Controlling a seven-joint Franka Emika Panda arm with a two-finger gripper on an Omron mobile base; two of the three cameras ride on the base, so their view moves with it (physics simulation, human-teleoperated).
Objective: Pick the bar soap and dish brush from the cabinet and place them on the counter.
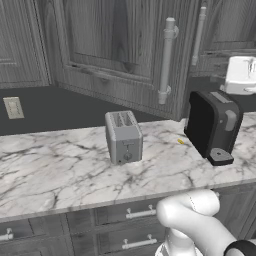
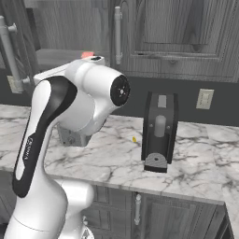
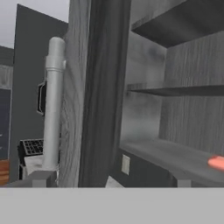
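The gripper's point(image 3: 109, 181) jaws are standing wide apart, holding nothing, facing the edge of the dark grey wooden cabinet's point(image 3: 94, 87) open door. The small orange-red bar soap point(image 3: 217, 163) is lying on the cabinet's grey shelf point(image 3: 170, 155), off to one side.

Both base views look forward and down from behind the arm, sharing the white grey-veined marble counter point(image 1: 60, 170) and the black coffee machine point(image 2: 159, 132). The hand view looks closely into the dark grey wood-grain cabinet point(image 3: 183, 109), its door edge at frame centre.
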